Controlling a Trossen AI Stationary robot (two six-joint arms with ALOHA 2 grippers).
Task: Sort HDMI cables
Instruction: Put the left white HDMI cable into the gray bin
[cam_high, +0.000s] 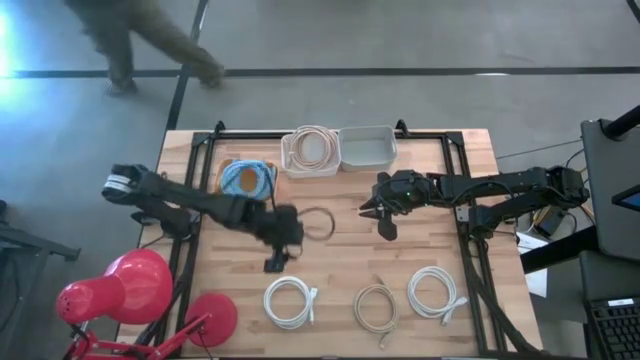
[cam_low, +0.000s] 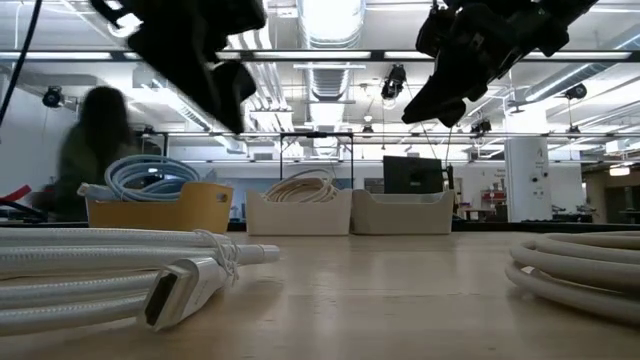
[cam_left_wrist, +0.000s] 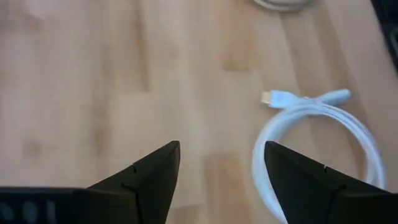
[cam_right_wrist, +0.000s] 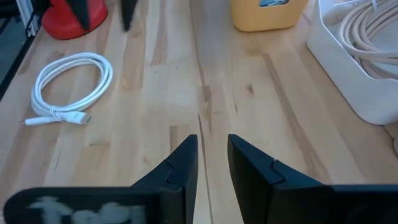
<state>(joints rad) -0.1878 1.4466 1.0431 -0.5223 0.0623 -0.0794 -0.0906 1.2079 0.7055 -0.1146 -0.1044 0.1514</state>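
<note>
High view first: three loose cable coils along the near edge of the table (cam_high: 420, 180) — a white coil (cam_high: 289, 302) at left, a beige coil (cam_high: 375, 307) in the middle, another white coil (cam_high: 435, 292) at right, all well apart. Farther back, blue coils (cam_high: 247, 178) piled in a yellow bin (cam_high: 226, 166) at far left, beige coils (cam_high: 312, 148) in a white bin (cam_high: 297, 168) just beside it, then a second white bin (cam_high: 368, 147) touching that one on the right. Also a thin ring of the arm's own cable (cam_high: 317, 222) hanging in the air, colour hard to make out, just right of the left arm's wrist.

Left gripper (cam_high: 274, 264) hovering above the bare wood a bit beyond the near-left white coil, fingers spread wide, nothing between them. Right gripper (cam_high: 386, 229) up over the middle of the table, near the empty-looking bin, fingers narrowed to a slim gap with nothing in it.

Red desk lamp (cam_high: 120, 292) off the near-left corner. Blurry person (cam_high: 150, 40) out on the floor beyond the far edge.
</note>
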